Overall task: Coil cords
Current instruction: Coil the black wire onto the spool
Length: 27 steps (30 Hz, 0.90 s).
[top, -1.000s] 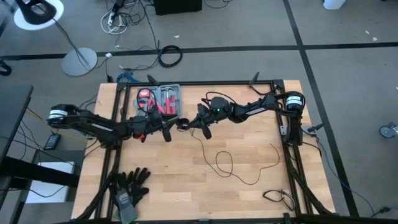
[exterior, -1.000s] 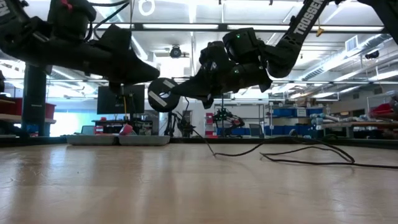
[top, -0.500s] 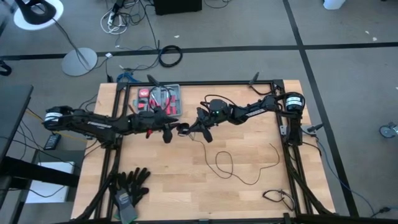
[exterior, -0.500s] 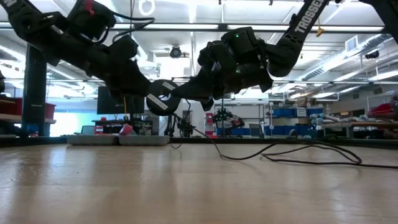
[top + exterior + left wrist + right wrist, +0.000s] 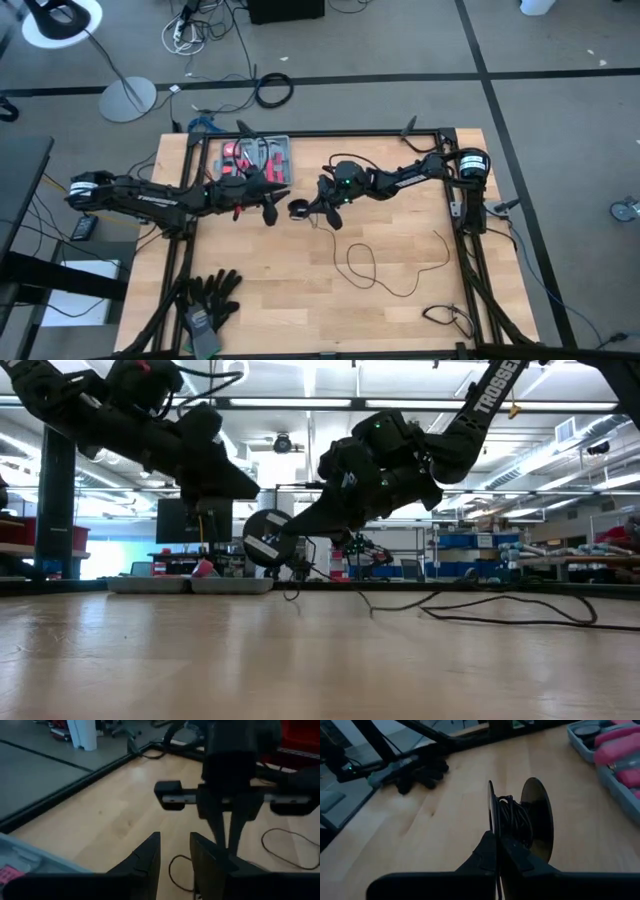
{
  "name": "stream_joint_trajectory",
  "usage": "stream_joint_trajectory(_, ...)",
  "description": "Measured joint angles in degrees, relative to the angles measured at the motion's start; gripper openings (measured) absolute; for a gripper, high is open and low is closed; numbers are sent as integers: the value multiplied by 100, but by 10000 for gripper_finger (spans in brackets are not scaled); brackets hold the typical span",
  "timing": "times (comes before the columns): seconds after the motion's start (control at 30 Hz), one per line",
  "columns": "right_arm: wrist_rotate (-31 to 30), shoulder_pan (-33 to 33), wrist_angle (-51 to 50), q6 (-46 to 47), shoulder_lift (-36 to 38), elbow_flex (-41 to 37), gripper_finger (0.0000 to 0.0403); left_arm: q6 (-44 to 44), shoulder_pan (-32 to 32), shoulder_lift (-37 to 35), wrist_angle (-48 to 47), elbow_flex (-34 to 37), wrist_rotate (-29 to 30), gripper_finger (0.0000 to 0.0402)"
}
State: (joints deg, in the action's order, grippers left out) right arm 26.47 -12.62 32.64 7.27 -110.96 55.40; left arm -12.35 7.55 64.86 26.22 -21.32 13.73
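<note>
Right tool, centre of the high view, pinched shut on a round black spool with cord wound round its core. The one cord trails from it in loose loops across the surface, lower right of centre. Left tool just left of the spool, fingers slightly apart, empty. Tool tray upper left; gloves lower left.

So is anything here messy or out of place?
Mostly the cord: it sprawls in loose loops across the table instead of sitting wound up. Only some is wrapped on the spool that the right tool pinches in mid-air. A pair of black gloves also lies dropped near the table's corner.
</note>
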Motion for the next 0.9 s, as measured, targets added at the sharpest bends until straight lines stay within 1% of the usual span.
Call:
stream_joint_trajectory(0.07,-10,0,95,-8,0,0,0,-6,0,-11,-194,0,-104,108)
stream_joint_trajectory(0.17,-17,0,276,-40,0,0,0,-130,0,-15,-360,8,-434,108)
stream_joint_trajectory(0.27,-16,0,418,-49,4,2,0,-222,0,-15,-531,8,-465,108)
stream_joint_trajectory(0.6,3,13,520,-82,8,2,0,-253,0,-15,-521,8,-584,108)
stream_joint_trajectory(0.73,40,13,497,-88,126,2,0,-279,0,-15,-606,8,-779,108)
stream_joint_trajectory(0.9,148,15,412,-92,273,2,0,-295,0,-15,-808,8,-806,108)
